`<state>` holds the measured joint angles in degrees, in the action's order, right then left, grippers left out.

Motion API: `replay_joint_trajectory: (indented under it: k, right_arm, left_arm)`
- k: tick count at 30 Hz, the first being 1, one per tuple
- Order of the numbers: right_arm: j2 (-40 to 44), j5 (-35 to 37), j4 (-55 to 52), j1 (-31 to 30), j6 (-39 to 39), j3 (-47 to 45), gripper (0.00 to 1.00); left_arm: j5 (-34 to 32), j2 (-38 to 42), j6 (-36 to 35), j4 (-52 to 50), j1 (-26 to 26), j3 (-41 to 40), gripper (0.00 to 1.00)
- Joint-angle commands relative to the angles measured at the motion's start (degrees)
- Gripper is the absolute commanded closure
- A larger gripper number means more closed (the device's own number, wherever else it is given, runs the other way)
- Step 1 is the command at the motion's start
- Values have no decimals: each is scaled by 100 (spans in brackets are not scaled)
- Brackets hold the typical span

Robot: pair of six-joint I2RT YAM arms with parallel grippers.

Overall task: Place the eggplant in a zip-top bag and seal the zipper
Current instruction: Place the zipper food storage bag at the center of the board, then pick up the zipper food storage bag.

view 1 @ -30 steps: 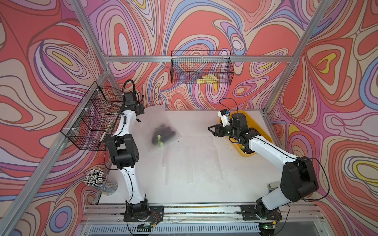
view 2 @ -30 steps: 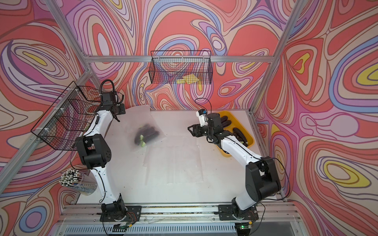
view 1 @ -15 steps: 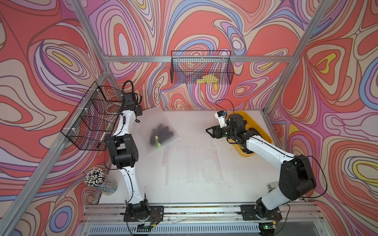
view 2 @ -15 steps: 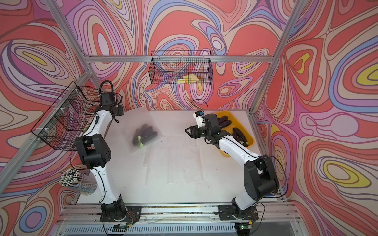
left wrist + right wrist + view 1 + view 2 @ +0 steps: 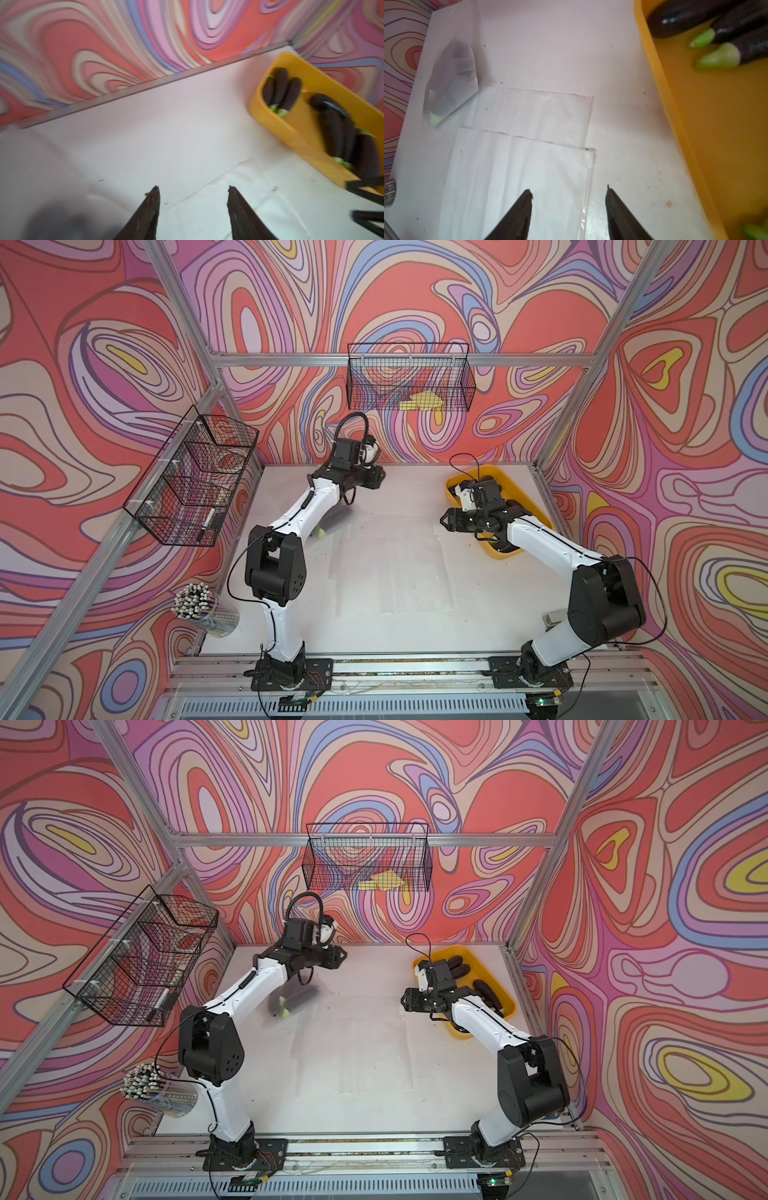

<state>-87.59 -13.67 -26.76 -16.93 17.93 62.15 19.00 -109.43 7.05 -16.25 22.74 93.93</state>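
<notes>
**Tool state**
- Left gripper point(image 5: 193, 192): jaws parted, with nothing between the fingers point(image 5: 149, 212). In both top views it hangs above the table point(image 5: 374, 973) near the back wall point(image 5: 379, 479).
- Right gripper point(image 5: 569, 192): jaws parted and empty. In both top views it sits just inboard of the yellow tray point(image 5: 523, 493), pointing toward the table centre point(image 5: 404, 1000).

**Task item location**
- The filled zip-top bag point(image 5: 293, 1000) lies on the table in the left rear area, close beside the left forearm. In a top view the forearm hides most of it.
- Several eggplants show through the plastic as a dark mass with green stem ends. The bag appears blurred in the top views and hazy in the right wrist view point(image 5: 450, 83).
- Zipper condition: cannot be determined.

**Item relative to tools**
- Left gripper: past the bag toward the back wall, raised and not touching it.
- Right gripper: well apart from the bag, across the table.

**Other items**
- 2 flat empty bags point(image 5: 529, 116) lie overlapped on the table below the right gripper.
- The tray holds loose eggplants point(image 5: 280, 89).
</notes>
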Motion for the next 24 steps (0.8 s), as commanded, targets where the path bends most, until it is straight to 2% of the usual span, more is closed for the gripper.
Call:
replay_joint_trajectory:
  k: [1, 4, 6, 7, 11, 15, 20, 24]
  right_arm:
    - [712, -156, -1007, -21, 279, -511, 48]
    - [1216, -734, -959, -21, 546, -1208, 55]
    - [1351, -1021, -608, -34, 705, -1654, 57]
    - [1312, -1050, -479, -61, 742, -1791, 59]
    - [1018, -1342, 520, -211, 924, -2272, 64]
    - [608, -1473, 1210, -306, 1062, -2393, 65]
    - [131, -1428, 1477, -329, 993, -2453, 66]
    - [95, -1380, 1628, -329, 1033, -2568, 67]
  left_arm:
    - [109, 33, 1216, 569, 405, -689, 47]
    - [-669, 153, 1845, 434, 1011, -1197, 47]
    - [-778, 247, 2360, 297, 1274, -1535, 50]
    - [-697, 299, 2510, 357, 1391, -1748, 51]
    - [-1042, 593, 2924, 385, 1957, -2408, 51]
    - [-926, 694, 3237, 649, 2147, -2784, 51]
    - [-982, 634, 3206, 582, 2219, -2768, 51]
    - [-990, 542, 3163, 535, 2223, -2707, 52]
